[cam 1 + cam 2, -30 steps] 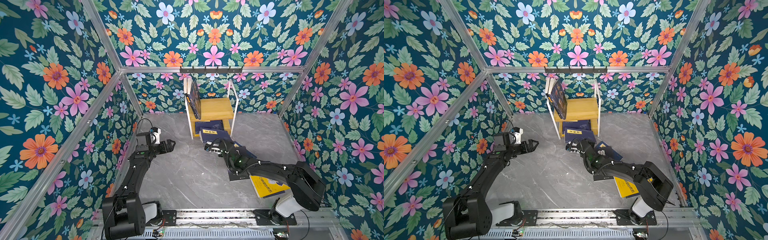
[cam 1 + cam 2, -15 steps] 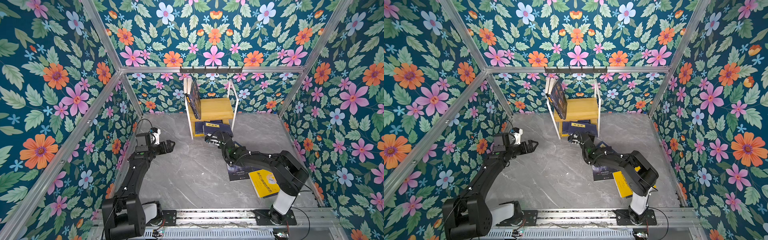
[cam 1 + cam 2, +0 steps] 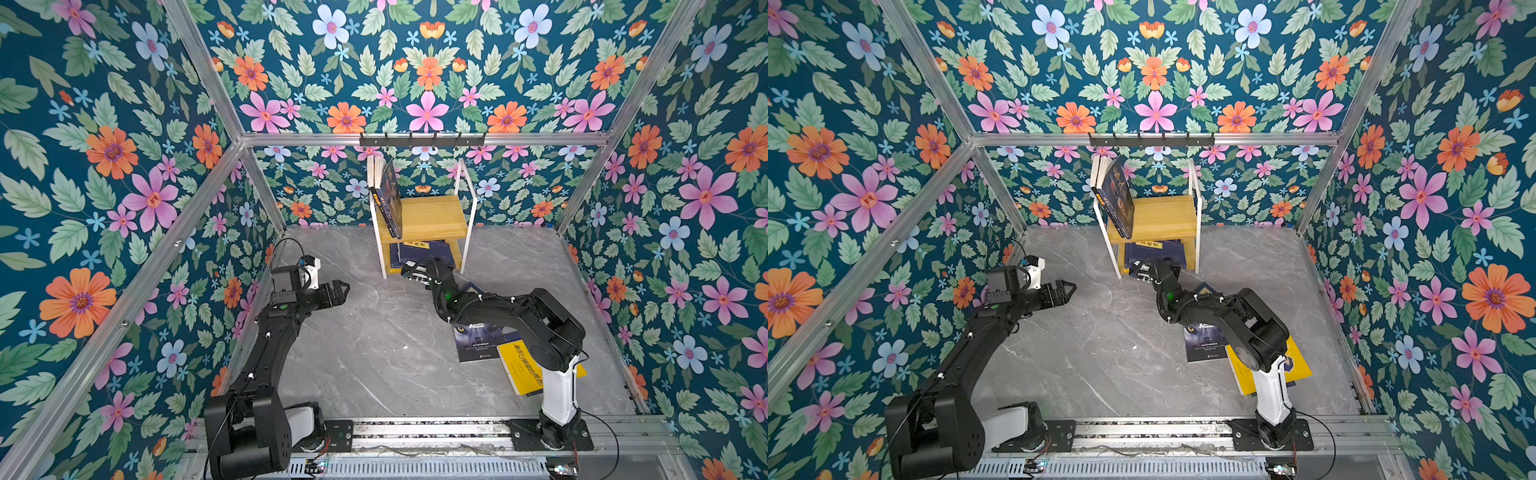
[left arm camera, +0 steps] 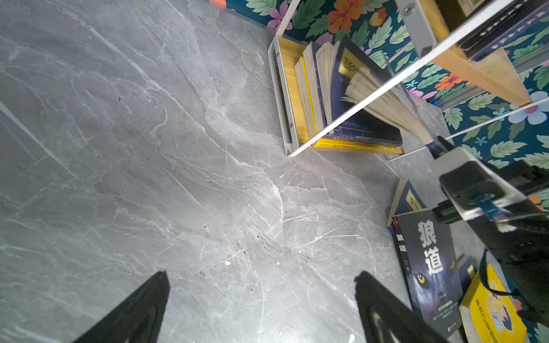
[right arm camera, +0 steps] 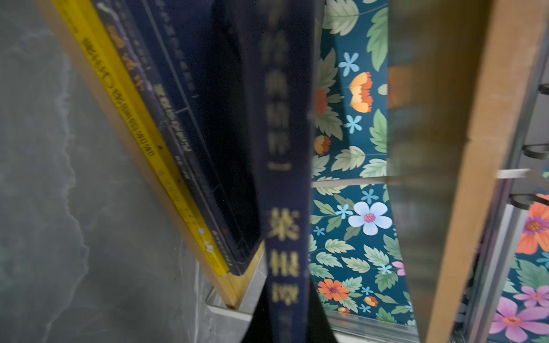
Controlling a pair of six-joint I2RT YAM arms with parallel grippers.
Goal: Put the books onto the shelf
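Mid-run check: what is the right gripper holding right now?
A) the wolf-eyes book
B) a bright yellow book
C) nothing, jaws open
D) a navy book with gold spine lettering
D: the right wrist view shows the right gripper shut on the spine of the navy book, while in a top view the wolf-eyes book and yellow book lie unheld on the marble top.

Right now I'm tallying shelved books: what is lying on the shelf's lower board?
A flat stack: a yellow book lowest, navy books above. The right end effector grips a navy book by its spine. The upper board hides the stack's rear in both top views.
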